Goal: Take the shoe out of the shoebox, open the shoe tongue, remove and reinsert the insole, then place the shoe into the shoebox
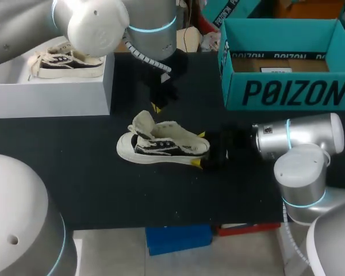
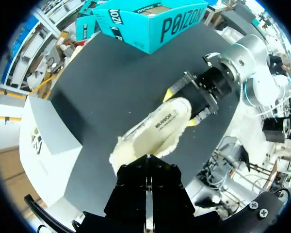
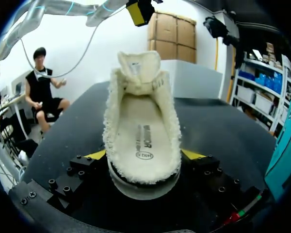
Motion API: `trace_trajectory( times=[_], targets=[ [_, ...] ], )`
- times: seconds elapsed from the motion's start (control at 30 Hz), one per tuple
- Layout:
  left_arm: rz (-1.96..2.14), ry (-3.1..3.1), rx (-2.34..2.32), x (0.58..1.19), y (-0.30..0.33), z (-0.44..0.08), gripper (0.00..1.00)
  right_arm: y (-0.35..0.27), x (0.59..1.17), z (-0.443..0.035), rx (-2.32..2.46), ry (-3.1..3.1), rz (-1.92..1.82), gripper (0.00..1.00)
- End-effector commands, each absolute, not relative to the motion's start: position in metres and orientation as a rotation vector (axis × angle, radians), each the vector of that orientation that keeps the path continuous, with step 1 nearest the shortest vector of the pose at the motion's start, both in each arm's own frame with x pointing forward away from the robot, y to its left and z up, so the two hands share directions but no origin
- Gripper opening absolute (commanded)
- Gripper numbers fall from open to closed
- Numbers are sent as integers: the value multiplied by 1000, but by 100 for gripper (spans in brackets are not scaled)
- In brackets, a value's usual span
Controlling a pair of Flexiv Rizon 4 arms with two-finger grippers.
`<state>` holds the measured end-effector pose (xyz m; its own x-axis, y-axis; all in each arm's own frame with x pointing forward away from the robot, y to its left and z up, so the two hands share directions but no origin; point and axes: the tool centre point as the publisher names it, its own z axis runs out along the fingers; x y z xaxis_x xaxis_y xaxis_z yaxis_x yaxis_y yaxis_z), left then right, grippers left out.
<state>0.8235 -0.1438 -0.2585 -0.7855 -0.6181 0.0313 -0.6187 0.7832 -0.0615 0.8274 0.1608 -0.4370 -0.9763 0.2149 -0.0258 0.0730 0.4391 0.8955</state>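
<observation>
A cream and black low sneaker (image 1: 161,144) lies upright in the middle of the black table, toe to the left. Its tongue (image 3: 138,68) is pulled forward and the fleecy insole (image 3: 144,141) shows inside. My right gripper (image 1: 199,148) is at the heel, a yellow tip pressed on each side, shut on the shoe (image 3: 143,111). My left gripper (image 1: 156,105) hangs well above and just behind the middle of the shoe, fingers shut with nothing between them. In the left wrist view the left gripper (image 2: 146,160) sits high over the shoe (image 2: 157,128), with the right gripper (image 2: 181,107) beyond it.
A white shoebox (image 1: 52,92) at the back left holds a second sneaker (image 1: 63,63). A teal open box (image 1: 287,92) stands at the back right. Bare black table (image 1: 103,190) lies in front of the shoe.
</observation>
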Motion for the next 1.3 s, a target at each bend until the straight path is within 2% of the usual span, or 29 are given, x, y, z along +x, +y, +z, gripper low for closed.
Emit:
trace_trajectory(
  times=[0.03,0.2,0.5,1.0,1.3],
  targets=[
    [199,-2915,521,820,-141,-263,0,161,828,-438,261,2549,1570,0],
    [257,-2840,103,820,-150,-265,0,161,828,-438,261,2549,1570,0],
    [184,-2806,-186,837,-162,-275,0,161,828,-438,261,2549,1570,0],
    [148,-2777,-278,840,-177,-329,0,161,828,-438,261,2549,1570,0],
    [155,-2754,-220,839,-177,-334,0,161,828,-438,261,2549,1570,0]
  ],
)
